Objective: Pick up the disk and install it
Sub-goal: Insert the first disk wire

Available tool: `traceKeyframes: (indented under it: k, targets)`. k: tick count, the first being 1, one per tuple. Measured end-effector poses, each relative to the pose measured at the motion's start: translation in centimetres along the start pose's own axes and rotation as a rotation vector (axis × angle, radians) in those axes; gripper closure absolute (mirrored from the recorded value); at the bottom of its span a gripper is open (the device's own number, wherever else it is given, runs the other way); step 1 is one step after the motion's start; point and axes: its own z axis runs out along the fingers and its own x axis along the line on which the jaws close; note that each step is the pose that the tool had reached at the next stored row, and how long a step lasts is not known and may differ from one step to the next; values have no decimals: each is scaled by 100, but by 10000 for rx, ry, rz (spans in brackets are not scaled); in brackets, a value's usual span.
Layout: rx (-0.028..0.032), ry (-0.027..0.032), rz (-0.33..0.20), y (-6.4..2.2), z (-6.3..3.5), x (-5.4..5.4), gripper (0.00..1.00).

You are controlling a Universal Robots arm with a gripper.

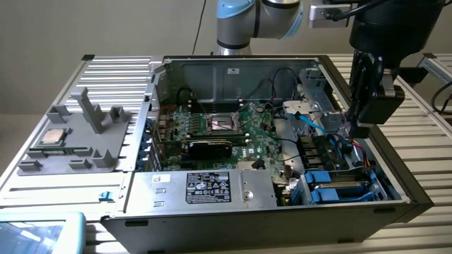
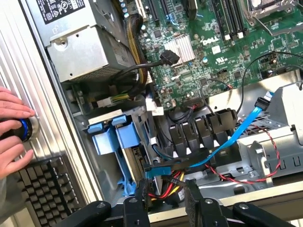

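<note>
My gripper (image 1: 355, 123) (image 2: 165, 191) hangs above the open computer case (image 1: 282, 210) by its wall on the exterior view's right, fingers spread and holding nothing. The disk (image 1: 344, 184) (image 2: 113, 137) sits in the drive cage at the case's near corner on that side, its blue rails showing.

Blue-railed disk (image 1: 342, 185) in drive bay

Computer case (image 1: 282, 218) on slatted table (image 1: 422, 174)

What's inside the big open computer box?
A green circuit board, a silver box with a black label, a blue cable and blue plastic rails. Whatever lies under the silver box and rails is covered.
</note>
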Motion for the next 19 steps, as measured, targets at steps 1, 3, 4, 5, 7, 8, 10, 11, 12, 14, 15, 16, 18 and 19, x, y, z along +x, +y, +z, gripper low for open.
traceKeyframes:
  k: [1,3,4,5,7,8,10,11,12,14,15,16,18,19]
  targets:
    - [-4,1,0,-4,-6,8,56]
    - [-10,0,-1,-13,-6,36,56]
    - [-20,-22,5,-25,0,72,56]
    - [-27,-38,7,-30,3,87,56]
    - [-29,-42,8,-31,4,92,56]
    - [-29,-43,8,-31,4,92,56]
    - [-29,-42,8,-32,4,92,56]
    - [-29,-42,7,-32,4,92,56]
    - [-29,-42,8,-32,4,93,56]
    - [-29,-43,8,-32,4,92,56]
    - [-29,-42,8,-31,4,92,56]
    - [-29,-42,8,-31,4,92,56]
    - [-29,-42,7,-32,4,92,56]
    - [-29,-42,8,-31,4,93,56]
